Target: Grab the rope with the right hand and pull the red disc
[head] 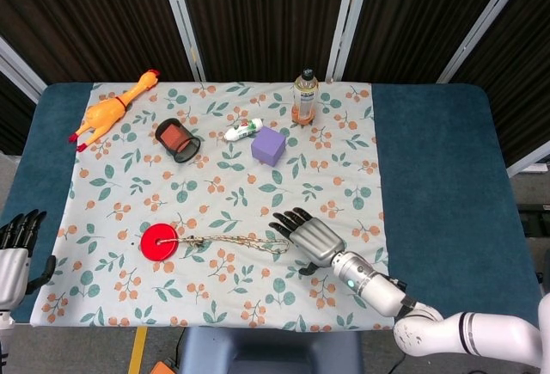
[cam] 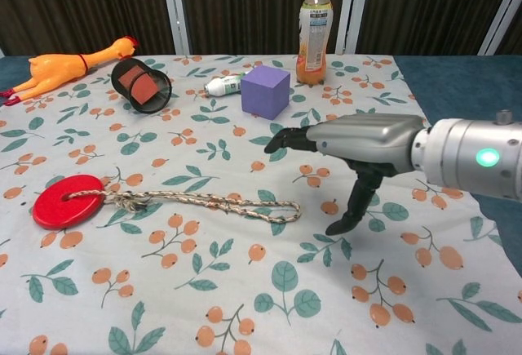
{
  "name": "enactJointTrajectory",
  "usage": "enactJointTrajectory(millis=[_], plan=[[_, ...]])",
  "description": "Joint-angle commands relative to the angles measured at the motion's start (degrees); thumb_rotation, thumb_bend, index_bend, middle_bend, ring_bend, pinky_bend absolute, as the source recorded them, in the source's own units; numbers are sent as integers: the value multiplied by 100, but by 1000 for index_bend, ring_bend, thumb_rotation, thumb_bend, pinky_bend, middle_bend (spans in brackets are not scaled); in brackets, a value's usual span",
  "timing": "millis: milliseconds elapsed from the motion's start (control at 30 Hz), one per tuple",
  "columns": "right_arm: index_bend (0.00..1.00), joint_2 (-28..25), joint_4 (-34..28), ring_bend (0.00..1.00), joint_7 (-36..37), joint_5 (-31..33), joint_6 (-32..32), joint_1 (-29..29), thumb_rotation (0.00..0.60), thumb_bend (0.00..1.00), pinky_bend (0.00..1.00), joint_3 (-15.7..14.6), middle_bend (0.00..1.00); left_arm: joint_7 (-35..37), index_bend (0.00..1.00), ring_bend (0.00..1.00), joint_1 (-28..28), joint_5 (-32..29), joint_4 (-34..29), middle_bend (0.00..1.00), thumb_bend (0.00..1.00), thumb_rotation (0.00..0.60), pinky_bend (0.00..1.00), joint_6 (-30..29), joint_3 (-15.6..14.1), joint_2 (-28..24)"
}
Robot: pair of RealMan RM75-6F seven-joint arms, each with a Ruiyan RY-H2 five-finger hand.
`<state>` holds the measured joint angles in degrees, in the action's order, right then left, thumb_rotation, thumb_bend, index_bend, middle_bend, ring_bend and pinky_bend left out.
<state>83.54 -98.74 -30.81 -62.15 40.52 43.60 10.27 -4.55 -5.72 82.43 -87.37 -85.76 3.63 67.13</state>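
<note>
A red disc [head: 159,242] [cam: 59,201] lies flat on the floral cloth at the near left. A braided rope [head: 236,242] [cam: 200,201] runs from it to the right and ends in a loop [cam: 273,210]. My right hand [head: 311,237] [cam: 359,149] hovers open just right of and above the loop, fingers spread and pointing left, thumb hanging down toward the cloth. It touches nothing. My left hand [head: 15,254] is open at the table's near left edge, off the cloth.
Along the far side stand a purple cube [head: 268,145], an orange drink bottle [head: 303,97], a small white bottle [head: 242,129] on its side, a dark cup [head: 177,140] tipped over and a rubber chicken [head: 112,111]. Blue table [head: 438,168] shows on both sides of the cloth.
</note>
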Motion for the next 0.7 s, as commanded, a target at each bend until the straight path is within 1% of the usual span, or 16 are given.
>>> enactJointTrajectory(millis=[33,200,400,500,700], plan=[[0,267,181,0,-336,462,-42,297,600,252,0,-118,76,52,0,35,15,-10,54,53,461,600,131,1,3,11],[0,407,242,0,-586,820,109,497,600,253,0,-353,131,139,0,35,17,-18,154,53,461,600,131,21,15,34],[0,472,198,0,-620,856,306,576,600,253,0,-553,183,207,0,34,34,-13,215,55,461,600,131,14,20,48],[0,485,163,0,-585,773,405,583,600,252,0,-628,205,233,0,32,39,-14,236,55,461,600,131,15,25,54],[0,515,174,0,-560,786,437,643,600,254,0,-778,246,244,0,30,41,-13,261,56,461,600,131,31,25,69]])
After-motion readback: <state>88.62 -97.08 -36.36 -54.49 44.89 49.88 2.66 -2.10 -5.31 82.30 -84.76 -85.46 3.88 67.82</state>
